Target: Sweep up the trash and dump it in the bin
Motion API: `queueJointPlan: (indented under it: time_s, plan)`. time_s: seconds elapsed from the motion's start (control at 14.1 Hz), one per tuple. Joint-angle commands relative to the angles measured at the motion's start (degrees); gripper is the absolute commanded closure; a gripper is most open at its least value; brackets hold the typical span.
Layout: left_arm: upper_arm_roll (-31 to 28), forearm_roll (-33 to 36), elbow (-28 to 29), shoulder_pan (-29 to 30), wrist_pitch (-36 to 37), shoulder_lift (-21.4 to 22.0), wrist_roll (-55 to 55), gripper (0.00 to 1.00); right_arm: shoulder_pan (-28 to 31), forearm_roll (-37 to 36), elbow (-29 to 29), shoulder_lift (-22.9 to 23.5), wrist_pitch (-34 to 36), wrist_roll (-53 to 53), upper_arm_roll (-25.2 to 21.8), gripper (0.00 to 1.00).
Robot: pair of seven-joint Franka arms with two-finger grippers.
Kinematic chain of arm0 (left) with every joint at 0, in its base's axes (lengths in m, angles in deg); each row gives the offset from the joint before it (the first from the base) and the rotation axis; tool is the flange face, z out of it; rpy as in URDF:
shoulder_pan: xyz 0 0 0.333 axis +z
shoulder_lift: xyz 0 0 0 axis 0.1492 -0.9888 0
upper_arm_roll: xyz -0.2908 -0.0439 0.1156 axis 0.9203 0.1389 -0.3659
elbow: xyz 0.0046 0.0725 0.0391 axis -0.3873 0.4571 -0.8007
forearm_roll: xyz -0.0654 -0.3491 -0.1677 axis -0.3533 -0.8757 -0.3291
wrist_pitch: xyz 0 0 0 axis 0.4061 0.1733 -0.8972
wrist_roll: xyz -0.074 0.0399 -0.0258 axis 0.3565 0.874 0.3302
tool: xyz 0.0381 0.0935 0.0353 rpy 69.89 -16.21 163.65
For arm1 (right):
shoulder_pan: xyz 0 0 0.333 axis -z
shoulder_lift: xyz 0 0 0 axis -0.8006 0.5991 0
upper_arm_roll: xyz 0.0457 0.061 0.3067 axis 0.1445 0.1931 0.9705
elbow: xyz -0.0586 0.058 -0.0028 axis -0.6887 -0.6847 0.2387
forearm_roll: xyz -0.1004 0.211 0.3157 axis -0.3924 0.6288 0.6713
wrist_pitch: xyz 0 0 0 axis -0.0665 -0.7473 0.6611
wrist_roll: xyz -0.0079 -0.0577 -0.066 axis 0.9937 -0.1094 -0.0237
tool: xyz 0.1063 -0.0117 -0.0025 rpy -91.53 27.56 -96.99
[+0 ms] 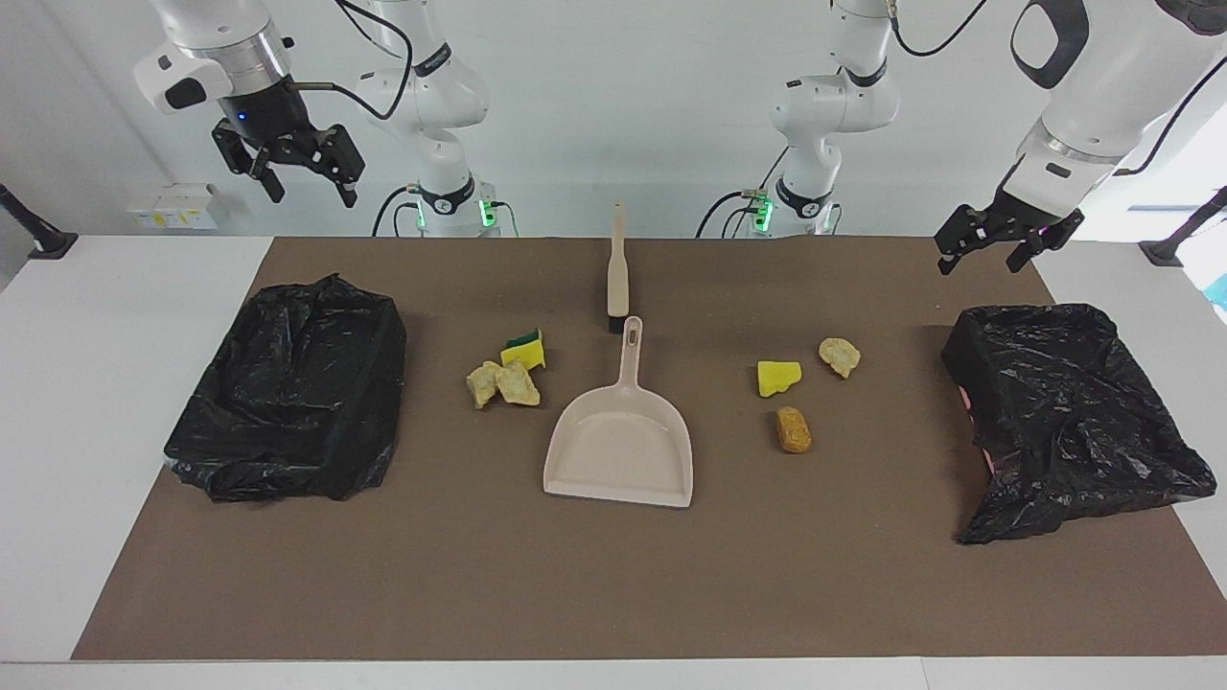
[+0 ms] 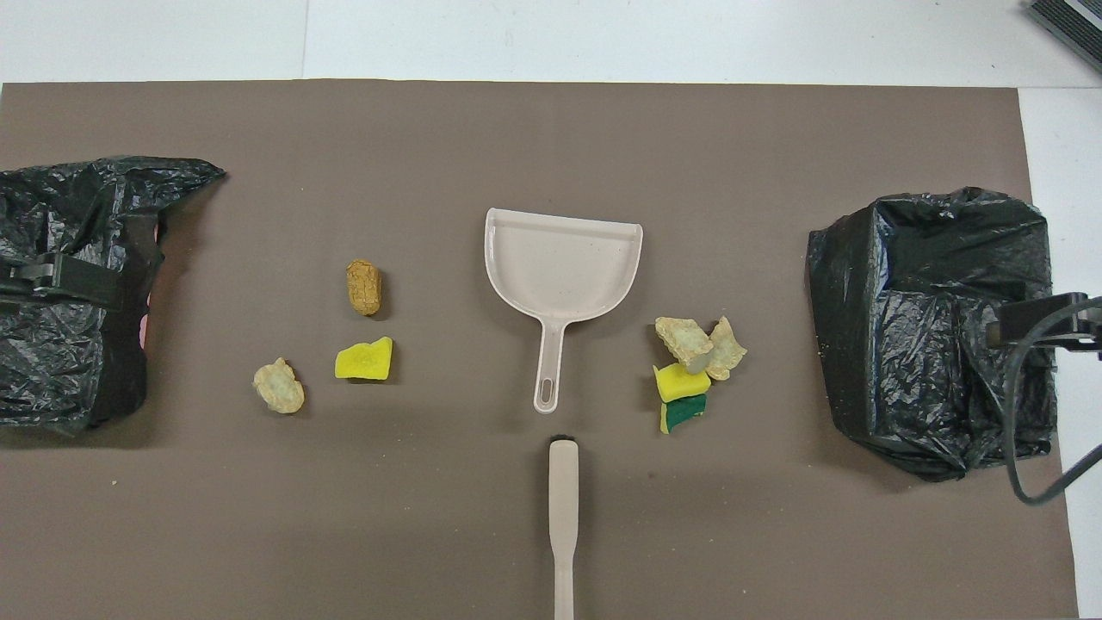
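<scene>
In the facing view, the left gripper (image 1: 1002, 241) and right gripper (image 1: 292, 165) are held raised with fingers spread, gripping nothing. Yellow sponge and beige foam trash scraps (image 1: 506, 374) are scattered on both sides of the beige plastic dustpan (image 1: 620, 450).

In the overhead view, the beige brush (image 2: 563, 517) is seen nearer the robots, between two black-bagged bins (image 2: 930, 327)

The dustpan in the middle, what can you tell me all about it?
The dustpan is pale beige and looks like smooth plastic. It has a wide, shallow scoop with low walls and a long thin handle with a hanging slot at its end. It lies flat and empty on the brown mat, handle pointing toward the robots. The brush lies in line just past the handle, apart from it. Nothing touches the dustpan but the mat.
</scene>
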Motion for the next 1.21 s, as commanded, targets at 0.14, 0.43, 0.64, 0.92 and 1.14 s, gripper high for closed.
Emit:
queueJointPlan:
  time_s: [0.14, 0.43, 0.64, 0.92, 1.14]
  plan:
    - [-0.2, -0.1, 0.1, 0.1, 0.9, 0.8, 0.6, 0.0, 0.7, -0.1, 0.9, -0.9, -0.4, -1.6, 0.1, 0.0]
    - [-0.2, -0.1, 0.1, 0.1, 1.1, 0.9, 0.4, 0.0, 0.7, -0.3, 2.5, -2.0, -0.6, -1.5, 0.1, 0.0]
    - [-0.2, -0.1, 0.0, -0.1, 0.8, 0.8, 0.5, 0.0, 0.7, -0.3, 2.6, -2.0, -0.7, -1.5, 0.1, 0.0]
    - [0.1, -0.5, -0.3, -0.6, 0.4, 0.6, 0.5, 0.0, 0.9, -0.3, 2.7, -2.1, -0.4, -1.6, 0.0, 0.0]
    - [0.5, -0.6, -0.3, -0.7, -0.4, 0.5, 0.7, 0.0, 0.8, -0.3, 2.8, -2.1, -0.5, -1.6, 0.1, 0.0]
